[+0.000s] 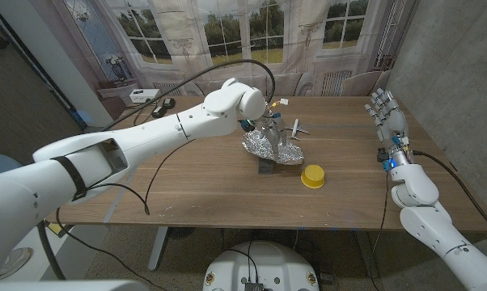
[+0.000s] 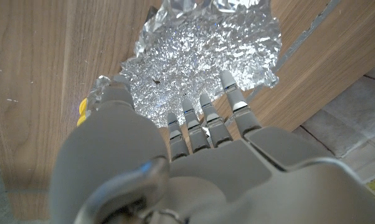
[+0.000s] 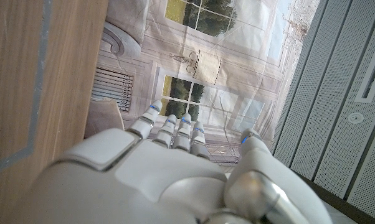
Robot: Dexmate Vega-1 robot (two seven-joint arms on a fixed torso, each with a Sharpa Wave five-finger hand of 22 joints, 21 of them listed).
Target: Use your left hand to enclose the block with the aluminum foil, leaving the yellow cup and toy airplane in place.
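Note:
A crumpled sheet of aluminum foil [image 1: 274, 149] lies at the middle of the table, and one flap of it rises up to my left hand [image 1: 262, 120]. That hand reaches in from above and is still part open at the flap. In the left wrist view its fingers [image 2: 203, 118] stretch over the foil [image 2: 200, 56] and the thumb touches the foil's edge. A dark block [image 1: 265, 168] peeks out under the foil's near edge. The yellow cup [image 1: 312, 175] stands to the right of the foil, nearer to me. The toy airplane [image 1: 295, 128] lies just behind the foil. My right hand [image 1: 388, 120] stands upright at the table's right side, holding nothing.
A white box [image 1: 142, 95] and a small black object [image 1: 163, 103] sit at the table's back left. A black cable [image 1: 187, 81] arcs over my left arm. A grey wall [image 1: 454, 73] stands close to the table's right edge.

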